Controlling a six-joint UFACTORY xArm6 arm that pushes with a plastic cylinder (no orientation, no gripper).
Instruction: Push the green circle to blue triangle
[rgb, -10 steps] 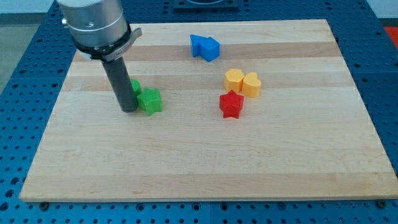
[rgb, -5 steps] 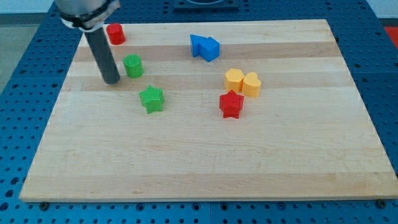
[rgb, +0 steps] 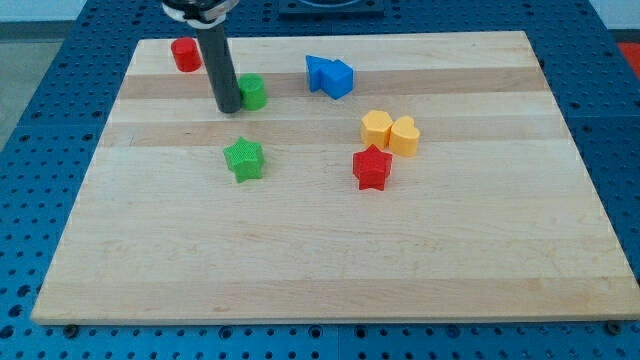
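Observation:
The green circle (rgb: 253, 92) sits near the view's top, left of centre. My tip (rgb: 227, 108) rests against its left side. The blue triangle (rgb: 339, 78) lies to the circle's right, touching another blue block (rgb: 318, 72) on its left. A gap of bare board separates the green circle from the blue pair.
A green star (rgb: 243, 159) lies below the circle. A red block (rgb: 185, 54) sits at the top left. Two yellow blocks (rgb: 376, 128) (rgb: 404, 135) and a red star (rgb: 371, 168) are right of centre on the wooden board (rgb: 320, 260).
My tip has moved up and to the right, from beside the green star to the circle's left side. The green circle has slid up and right, closer to the blue blocks.

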